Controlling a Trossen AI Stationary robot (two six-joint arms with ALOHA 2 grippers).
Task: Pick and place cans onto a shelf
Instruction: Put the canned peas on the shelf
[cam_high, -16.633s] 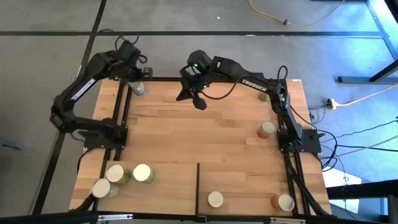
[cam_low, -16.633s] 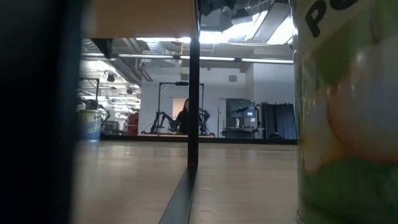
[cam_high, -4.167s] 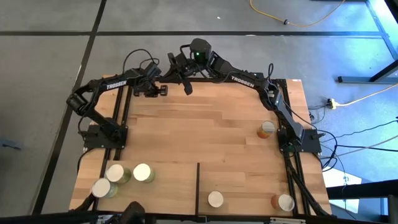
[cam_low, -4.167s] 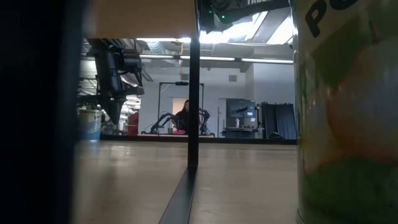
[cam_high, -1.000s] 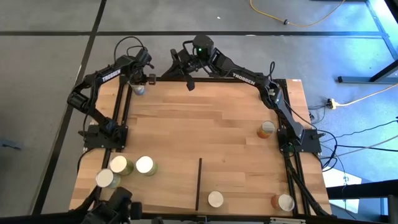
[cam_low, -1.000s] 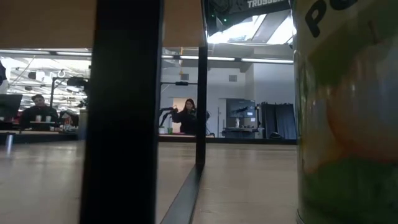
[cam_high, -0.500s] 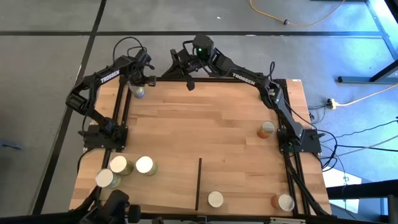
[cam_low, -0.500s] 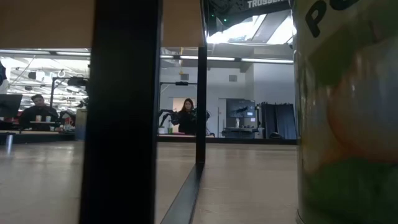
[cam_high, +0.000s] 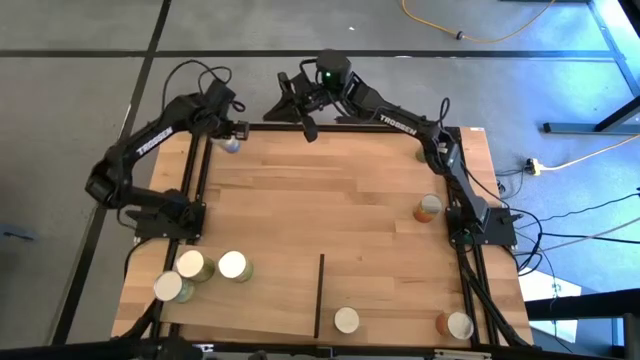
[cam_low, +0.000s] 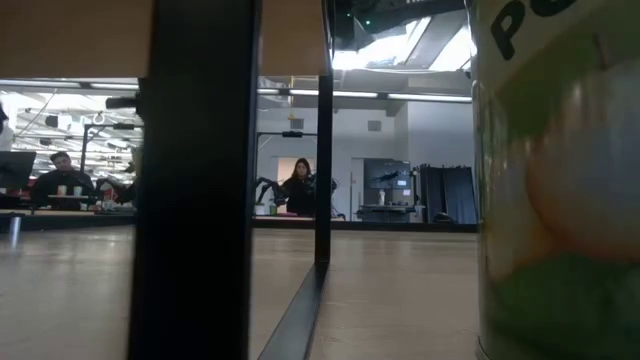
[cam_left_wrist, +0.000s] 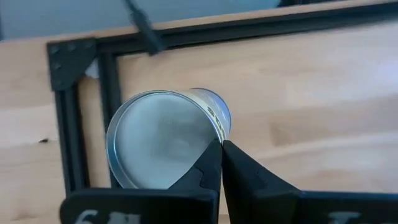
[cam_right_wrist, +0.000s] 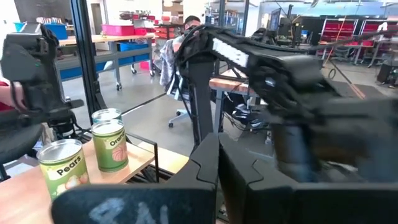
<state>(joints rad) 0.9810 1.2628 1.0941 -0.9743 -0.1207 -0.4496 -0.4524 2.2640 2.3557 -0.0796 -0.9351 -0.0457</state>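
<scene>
At the far left corner of the striped butcher-block counter (cam_high: 330, 200), the left end effector (cam_high: 232, 130) hovers with its fingers (cam_left_wrist: 211, 163) pressed together beside a silver-topped can (cam_left_wrist: 163, 138), not gripping it. Right of it, the right end effector (cam_high: 305, 122) hangs over the far edge, fingers closed on nothing. Three cream-topped green cans (cam_high: 198, 271) cluster near the left front on the pale plain-wood shelf (cam_high: 270, 300), left of its thin dark upright divider (cam_high: 319, 294). Another cream-topped can (cam_high: 346, 320) and an orange-sided can (cam_high: 455, 325) stand at the near edge to the right; one orange can (cam_high: 428, 208) sits by the right rail.
</scene>
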